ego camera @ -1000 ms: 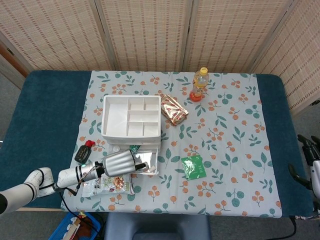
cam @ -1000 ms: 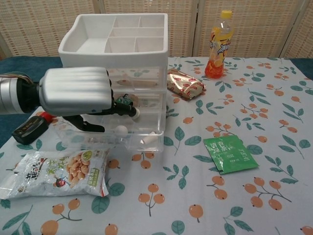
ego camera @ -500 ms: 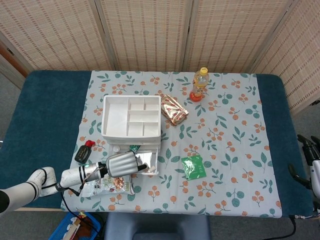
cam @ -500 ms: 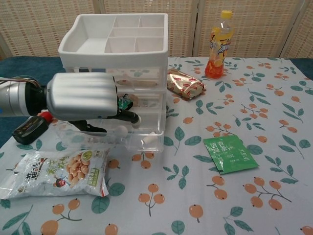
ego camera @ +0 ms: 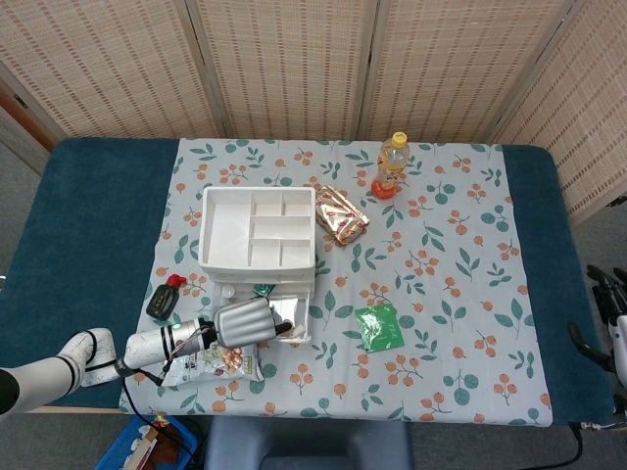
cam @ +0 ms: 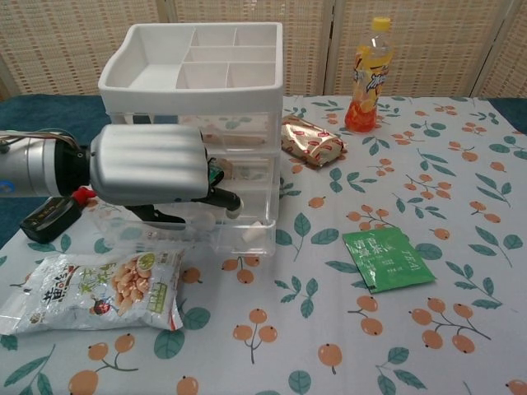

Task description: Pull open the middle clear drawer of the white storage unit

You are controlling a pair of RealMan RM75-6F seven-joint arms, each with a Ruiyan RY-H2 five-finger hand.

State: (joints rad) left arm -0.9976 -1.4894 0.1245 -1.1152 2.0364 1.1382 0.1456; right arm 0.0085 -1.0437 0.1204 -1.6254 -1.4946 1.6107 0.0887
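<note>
The white storage unit [cam: 193, 78] [ego camera: 257, 227] stands on the left of the cloth, with an open divided tray on top and clear drawers below. Its lowest visible clear drawer [cam: 247, 234] [ego camera: 290, 315] sticks out toward me. My left hand [cam: 148, 164] [ego camera: 243, 320] hangs over that drawer, right in front of the middle drawer [cam: 247, 173]. Its dark fingertips [cam: 224, 198] curl down at the drawer fronts. The back of the hand hides what they touch. My right hand [ego camera: 605, 311] shows only at the right edge of the head view, off the table, holding nothing.
A snack bag [cam: 95, 290] lies in front of the unit and a black and red gadget [cam: 49, 216] to its left. A green packet [cam: 387, 259], a foil packet [cam: 311, 141] and an orange drink bottle [cam: 368, 78] sit to the right.
My left hand has moved slightly to the right across the drawer fronts, and the small white ball is still faintly visible in the pulled-out drawer. The drawers have not visibly moved.
</note>
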